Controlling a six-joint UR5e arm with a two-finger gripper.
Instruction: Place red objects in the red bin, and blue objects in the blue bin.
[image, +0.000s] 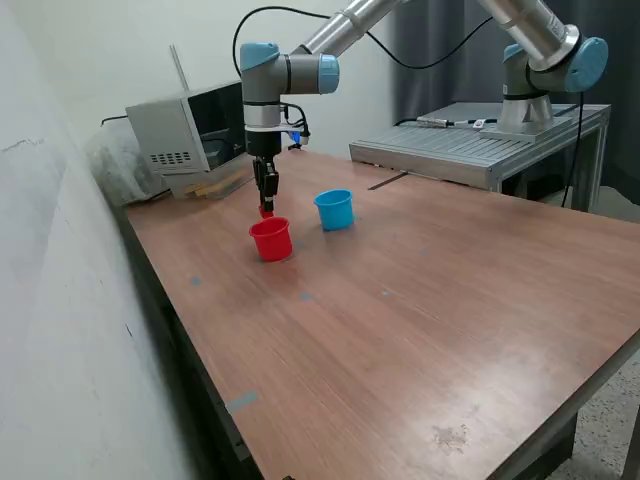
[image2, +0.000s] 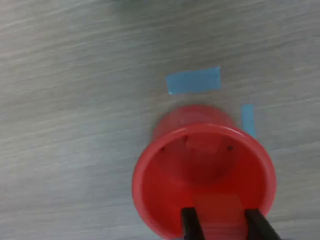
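My gripper (image: 266, 205) hangs just above the rim of the red cup (image: 271, 241), on its far side. It is shut on a small red cube (image: 266, 212). In the wrist view the two black fingers (image2: 190, 226) grip the red cube (image2: 218, 212) over the open red cup (image2: 150, 187). A paler red square shape (image2: 202, 143) lies on the cup's floor and looks like a second red cube. The light blue cup (image: 335, 209) stands upright to the exterior view's right of the red cup. No blue cubes are in view.
Blue tape marks (image2: 193, 80) lie on the wooden table (image: 420, 330) beside the red cup. A grey box (image: 170, 135) stands at the back left. A metal stand (image: 470, 145) with the robot base is at the back right. A wall runs along the left.
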